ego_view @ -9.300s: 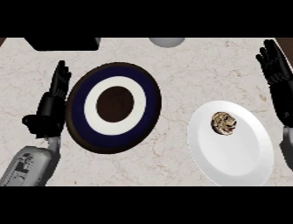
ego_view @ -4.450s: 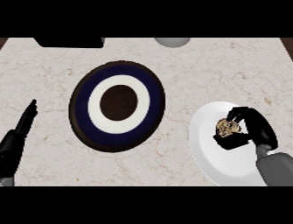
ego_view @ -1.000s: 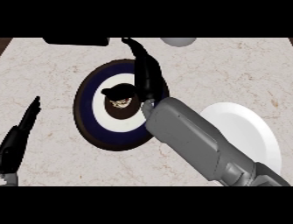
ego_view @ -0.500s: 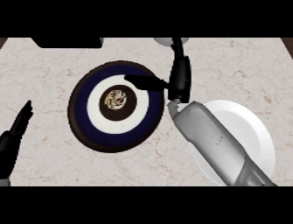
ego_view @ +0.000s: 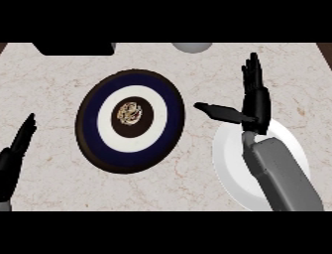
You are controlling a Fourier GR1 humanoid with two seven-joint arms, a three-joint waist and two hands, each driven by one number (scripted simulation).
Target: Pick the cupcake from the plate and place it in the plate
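Right hand (ego_view: 254, 101) is spread wide, fingers straight up and thumb jutting out sideways, holding nothing. Off its thumb side sits the cupcake (ego_view: 130, 111), dead centre on the dark blue plate (ego_view: 95, 101). Beneath that hand's wrist lies the white plate (ego_view: 227, 154). Left hand (ego_view: 11, 158) rests flat-fingered, off to the left of the blue plate.

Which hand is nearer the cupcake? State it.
Right. The right hand is open beside the dark plate's right rim, thumb pointing toward the cupcake at that plate's centre. The left hand rests open at the view's lower left, farther from the cupcake.
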